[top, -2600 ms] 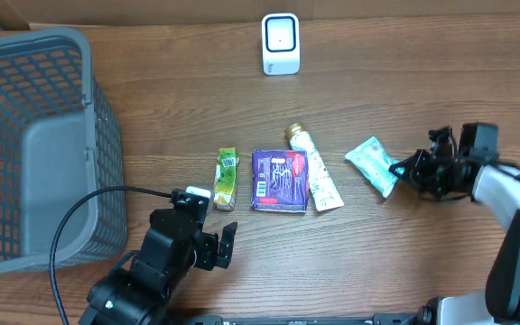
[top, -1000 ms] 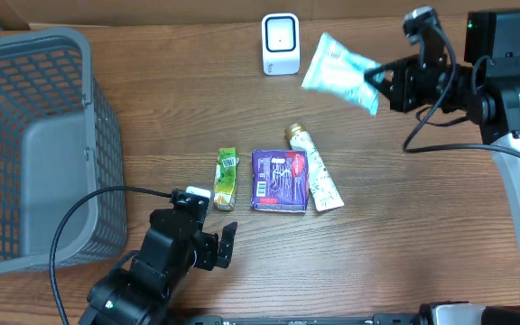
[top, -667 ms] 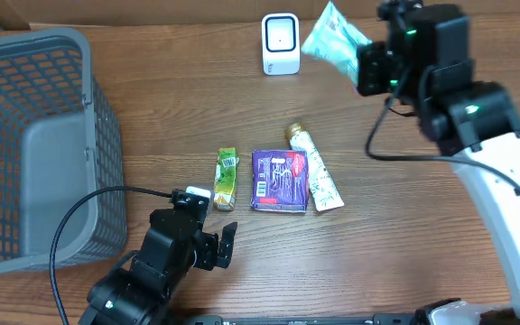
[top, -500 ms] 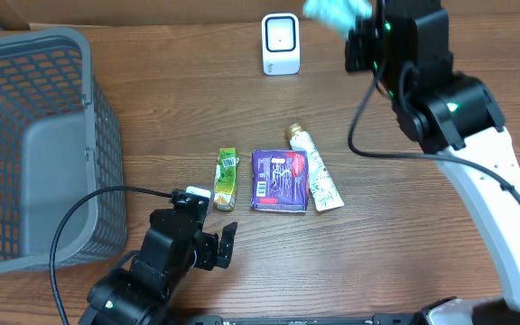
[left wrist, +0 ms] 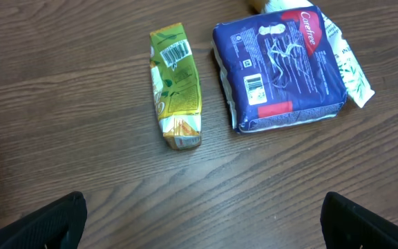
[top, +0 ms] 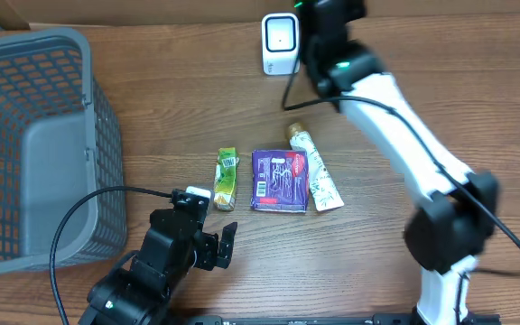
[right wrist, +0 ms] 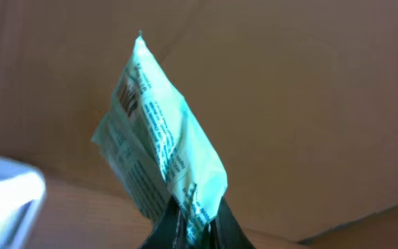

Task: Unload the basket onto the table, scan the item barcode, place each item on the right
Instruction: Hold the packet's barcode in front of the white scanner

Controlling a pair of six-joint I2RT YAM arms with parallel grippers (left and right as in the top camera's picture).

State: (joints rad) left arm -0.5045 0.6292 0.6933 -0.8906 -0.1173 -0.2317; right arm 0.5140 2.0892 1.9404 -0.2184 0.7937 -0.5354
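Mint-green crinkled plastic packet (right wrist: 161,145) stands upright, pinched at its lower end by the clenched right gripper (right wrist: 188,225), raised just beside the white boxy barcode scanner (top: 280,42) at the far edge of the wooden table (top: 170,108). The left gripper (left wrist: 202,221) rests spread wide and empty, near a yellow-green sachet (left wrist: 175,86) and a purple pad pack (left wrist: 278,69).

Seen from overhead, the right claw and the teal packet (right wrist: 161,145) are out of frame beyond the picture's top edge. At the right wrist, the packet's lower end disappears between the dark fingers (right wrist: 161,235), and its print is too fine to read. The white scanner (right wrist: 5,200) is a blur cut by the left edge. From the left wrist, the tube (left wrist: 347,66) sits mostly behind the purple pack (left wrist: 278,66).
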